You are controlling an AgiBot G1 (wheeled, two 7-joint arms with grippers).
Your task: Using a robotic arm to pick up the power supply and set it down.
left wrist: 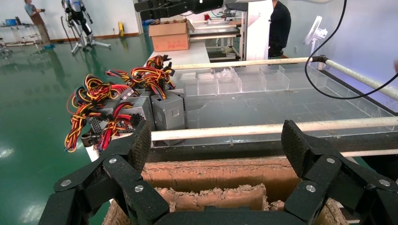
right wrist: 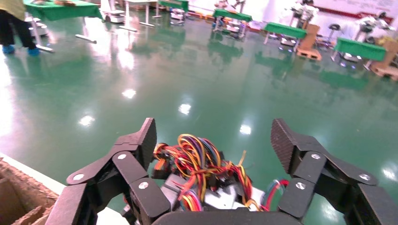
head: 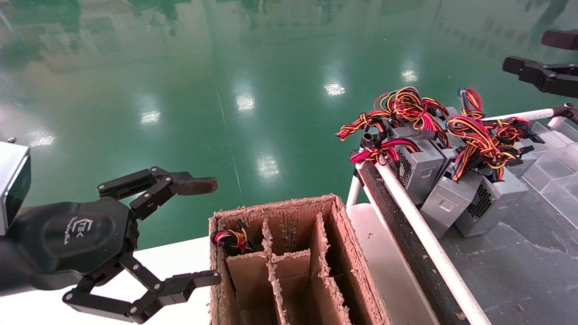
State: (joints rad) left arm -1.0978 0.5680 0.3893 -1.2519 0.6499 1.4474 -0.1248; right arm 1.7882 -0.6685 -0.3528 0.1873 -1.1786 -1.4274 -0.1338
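Note:
Several power supplies [head: 420, 169], silver-grey boxes with red, yellow and black wire bundles, lie piled at the end of a dark table on the right, also seen in the left wrist view [left wrist: 166, 110]. My right gripper [head: 526, 52] hangs open above and beyond the pile, holding nothing. In the right wrist view its jaws [right wrist: 213, 140] stand wide apart over the wires of a power supply [right wrist: 197, 164]. My left gripper [head: 203, 230], with a rusty-brown pad on one finger, stays open beside the cardboard box [head: 289, 207], empty [left wrist: 216, 140].
The cardboard box [left wrist: 211, 173] has ragged dividers; wires [head: 232, 239] poke from its far-left compartment. A white rail [head: 420, 230] edges the dark table. Clear plastic trays [head: 555, 162] stand to the right of the pile. Green floor lies beyond.

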